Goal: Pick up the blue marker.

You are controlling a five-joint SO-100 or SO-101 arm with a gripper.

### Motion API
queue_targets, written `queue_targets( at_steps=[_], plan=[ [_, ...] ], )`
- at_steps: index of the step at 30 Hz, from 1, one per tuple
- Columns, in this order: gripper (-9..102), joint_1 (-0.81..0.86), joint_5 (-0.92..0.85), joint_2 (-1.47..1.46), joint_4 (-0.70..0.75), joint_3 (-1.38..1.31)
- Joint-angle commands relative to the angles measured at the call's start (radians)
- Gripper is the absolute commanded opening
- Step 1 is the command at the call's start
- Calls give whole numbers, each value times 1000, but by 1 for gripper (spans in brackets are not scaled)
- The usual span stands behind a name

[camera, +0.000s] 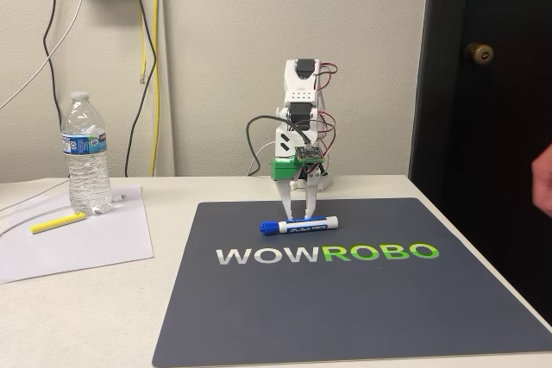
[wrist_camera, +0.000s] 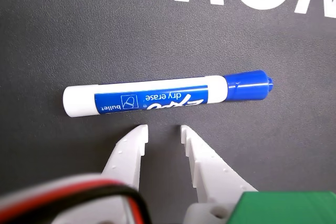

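Hand [wrist_camera: 164,132] ajar beside blue marker [wrist_camera: 157,96] — not touching.

Fixed view frontal, table-level; wrist view close, downward; both share mat [camera: 345,299]

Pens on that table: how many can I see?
2. The blue marker lies on the dark mat below the arm; a yellow one lies on the paper beside the water bottle.

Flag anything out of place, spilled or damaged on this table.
Nothing is spilled or broken. The blue marker lies flat and capped on the dark mat, just ahead of the open pincer. The water bottle stands upright. One oddity: a person's hand intrudes at the fixed view's right edge.
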Motion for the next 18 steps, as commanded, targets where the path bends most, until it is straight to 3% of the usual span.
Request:
queue_targets(
  at_steps=[1,10,18],
  plan=[
    [15,3,11,48,-3,-6],
    [15,9,44,130,49,-17],
    [14,0,229,236,37,-18]
  ],
)
